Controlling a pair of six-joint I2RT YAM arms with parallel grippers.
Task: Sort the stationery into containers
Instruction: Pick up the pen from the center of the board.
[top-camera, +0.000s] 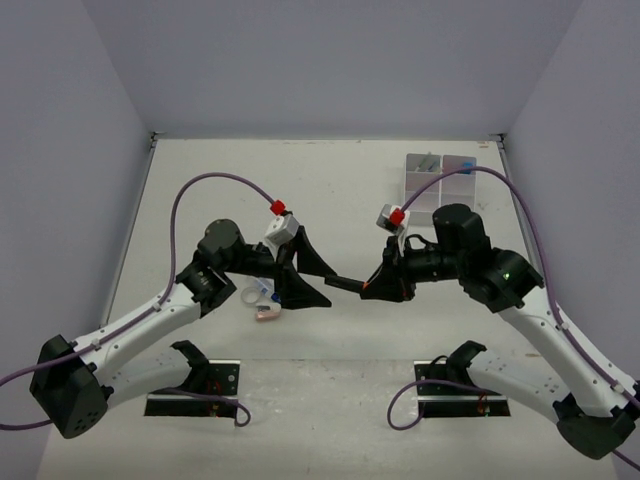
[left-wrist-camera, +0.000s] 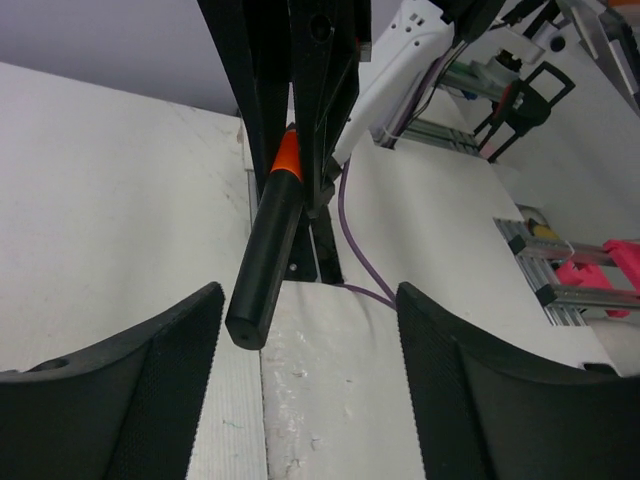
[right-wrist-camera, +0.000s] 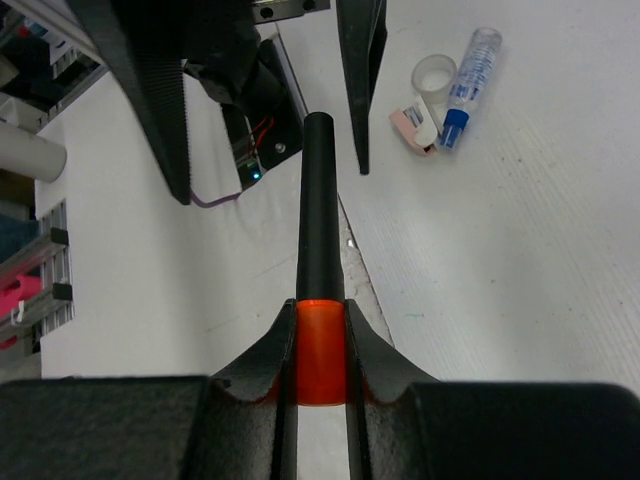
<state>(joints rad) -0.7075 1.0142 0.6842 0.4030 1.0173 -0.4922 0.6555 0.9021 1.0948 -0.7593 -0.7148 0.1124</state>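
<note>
A black highlighter with an orange cap (right-wrist-camera: 319, 210) is held level above the table between the two arms. My right gripper (right-wrist-camera: 321, 310) is shut on its orange cap (right-wrist-camera: 321, 350). The black end of the highlighter (left-wrist-camera: 268, 260) reaches between the pads of my left gripper (left-wrist-camera: 310, 290), close to the left pad (left-wrist-camera: 170, 380). Those jaws stand apart and do not clamp it. From above, the left gripper (top-camera: 330, 287) and right gripper (top-camera: 375, 287) face each other mid-table. The white organiser box (top-camera: 440, 175) sits at the far right.
Under the left arm lie a clear tape roll (right-wrist-camera: 435, 75), a clear tube with a blue cap (right-wrist-camera: 467, 85) and a pink piece (right-wrist-camera: 412, 127). Purple cables arc over both arms. Black mounting plates (top-camera: 195, 400) stand at the near edge.
</note>
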